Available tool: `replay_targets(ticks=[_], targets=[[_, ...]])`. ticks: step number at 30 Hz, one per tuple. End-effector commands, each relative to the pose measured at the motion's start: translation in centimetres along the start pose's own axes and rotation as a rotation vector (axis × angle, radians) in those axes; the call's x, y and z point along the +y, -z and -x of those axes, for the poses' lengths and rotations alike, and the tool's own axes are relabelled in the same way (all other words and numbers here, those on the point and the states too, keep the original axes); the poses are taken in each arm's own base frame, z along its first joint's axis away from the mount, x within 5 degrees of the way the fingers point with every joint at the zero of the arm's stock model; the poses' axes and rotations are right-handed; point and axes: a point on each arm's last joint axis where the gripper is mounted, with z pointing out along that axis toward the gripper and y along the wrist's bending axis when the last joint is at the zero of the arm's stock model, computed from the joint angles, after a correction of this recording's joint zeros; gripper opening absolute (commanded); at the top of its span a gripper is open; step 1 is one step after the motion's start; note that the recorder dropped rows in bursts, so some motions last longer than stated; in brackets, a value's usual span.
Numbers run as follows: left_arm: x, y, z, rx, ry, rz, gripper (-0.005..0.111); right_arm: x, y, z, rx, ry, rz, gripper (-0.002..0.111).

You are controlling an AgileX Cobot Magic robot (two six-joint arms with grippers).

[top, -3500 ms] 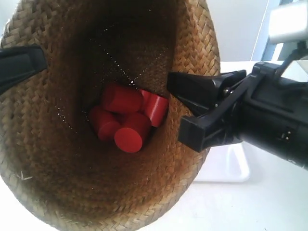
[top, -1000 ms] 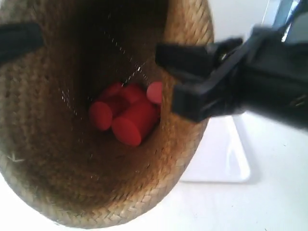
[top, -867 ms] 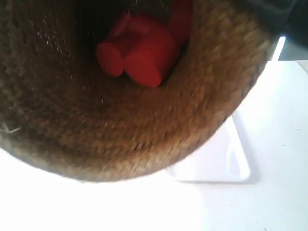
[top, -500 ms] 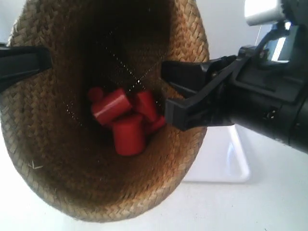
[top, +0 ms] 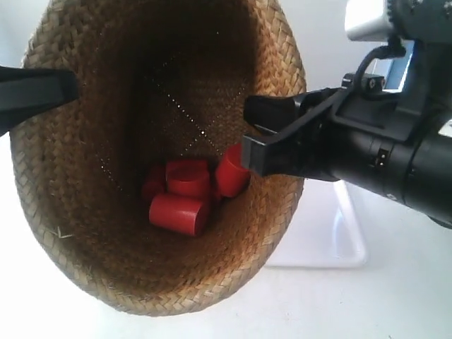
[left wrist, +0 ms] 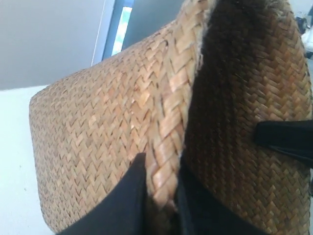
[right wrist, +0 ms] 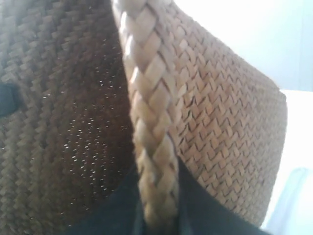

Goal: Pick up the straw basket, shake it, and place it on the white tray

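- While the straw basket (top: pixel 85 212) is held up between both arms, the shake step is judged to be in hand; setting down is not yet done.
- Left pincer (left wrist: pixel 161 166): clenched on the braided rim, with one finger on the outer wall and one inside.
- Right pincer (right wrist: pixel 156 196): likewise clamped over the rim, on the opposite side of the mouth.
- In the exterior view the basket's mouth is turned toward the camera. Several red cylinders (top: pixel 183 201) are seen piled loose at the bottom; the exact count cannot be told.
- The white tray (top: pixel 332 240) lies flat on the table (top: pixel 395 304), partly hidden behind the basket and below the arm at the exterior view's right (top: pixel 381 155).
- Next move, as judged: the basket is to be levelled, its base carried over the tray, and both arms lowered together.
- Alignment should be taken from the tapered base, not the wider rim.
- Neither grip should be released before the base is seated.
- Risk: with uneven lowering the basket could be tipped and the cylinders spilled, and the soft straw rim may give under the clamp.
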Motion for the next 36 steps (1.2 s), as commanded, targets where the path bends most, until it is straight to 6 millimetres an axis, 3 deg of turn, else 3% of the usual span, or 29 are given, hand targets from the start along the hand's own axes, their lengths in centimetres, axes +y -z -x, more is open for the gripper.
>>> replay_targets(ticks=[1, 7, 13, 20, 29, 36], targets=[[1.4, -1.7, -0.3, 0.08, 0.175, 0.025, 0.0, -1.9, -0.6, 0.9, -0.025, 0.035, -0.091, 0.0], [2.7, -3.9, 1.5, 0.204, 0.106, 0.031, 0.0, -4.6, -2.5, 0.2, 0.16, 0.071, -0.119, 0.0], [3.8, -4.9, 3.5, 0.293, -0.016, 0.096, 0.0, -6.0, -3.3, 1.3, 0.314, 0.105, -0.089, 0.0], [5.0, -5.7, 2.6, 0.432, 0.083, 0.149, 0.0, -8.0, -2.7, 3.9, 0.509, 0.075, -0.284, 0.0], [2.3, -8.3, 1.1, 0.485, 0.01, 0.147, 0.0, -7.8, -2.2, 6.8, 0.58, 0.112, -0.342, 0.0], [2.5, -9.5, -0.4, 0.716, 0.061, 0.304, 0.0, -8.1, -1.9, 8.1, 0.586, 0.173, -0.389, 0.0]])
